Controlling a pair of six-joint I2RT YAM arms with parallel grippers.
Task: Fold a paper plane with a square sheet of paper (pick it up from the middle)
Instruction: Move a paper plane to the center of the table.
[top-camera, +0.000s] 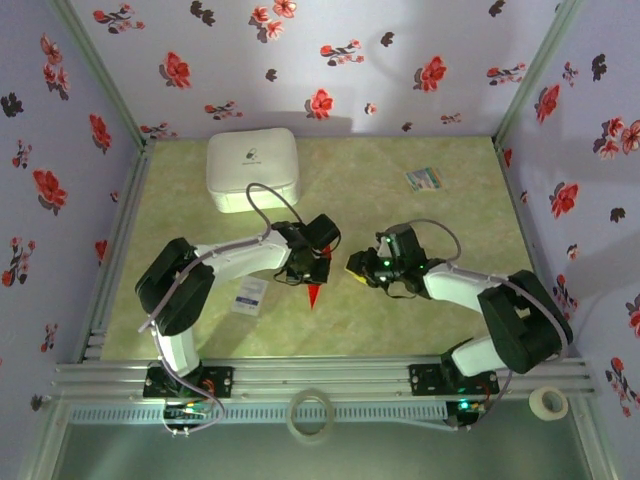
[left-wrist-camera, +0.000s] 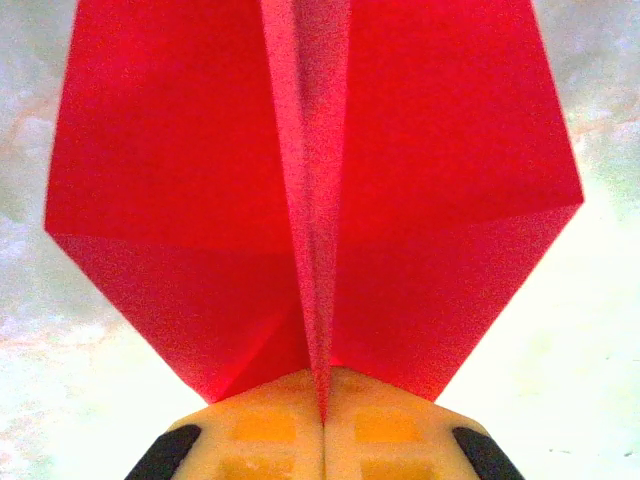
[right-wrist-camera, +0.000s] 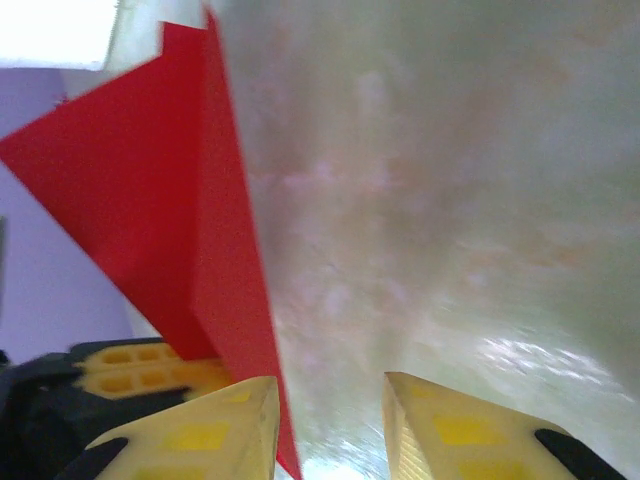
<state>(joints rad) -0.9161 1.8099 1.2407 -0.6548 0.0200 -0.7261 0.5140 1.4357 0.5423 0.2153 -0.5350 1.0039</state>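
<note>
Two robot arms rise from the near edge of a pale green bench (top-camera: 200, 330). Two tape rolls (top-camera: 310, 415) lie on the rail in front of their bases. A small white packet (top-camera: 250, 296) lies on the bench near the left arm's elbow.

Around the middle of the bench the two tools face each other, close together. The left tool (top-camera: 305, 272) is clenched on a bright red paper plane (top-camera: 314, 293), whose point hangs down toward the near edge. In the left wrist view the yellow pads press flat together on the centre crease of the plane (left-wrist-camera: 430, 200), and both wings spread wide above them. The right tool (top-camera: 356, 264) sits just beside it. In its own wrist view the right tool (right-wrist-camera: 330, 390) has its fingers parted with bare bench showing through the gap. The red paper (right-wrist-camera: 130, 200) runs along the inner face of one finger. Whether it touches that finger cannot be told, but nothing is pinched.

Toward the far edge a small multicoloured card (top-camera: 424, 179) lies on the right, and a white box (top-camera: 252, 168) sits in the far left corner.

The folding looks well advanced, since the sheet already has a dart shape with a crease and two wings. The step in hand appears to be shaping or finishing the wings, with the left tool as the holder. The next move probably calls for the right tool to close on one wing, near its edge, and crease it without pulling the paper out of the left tool's grip.
</note>
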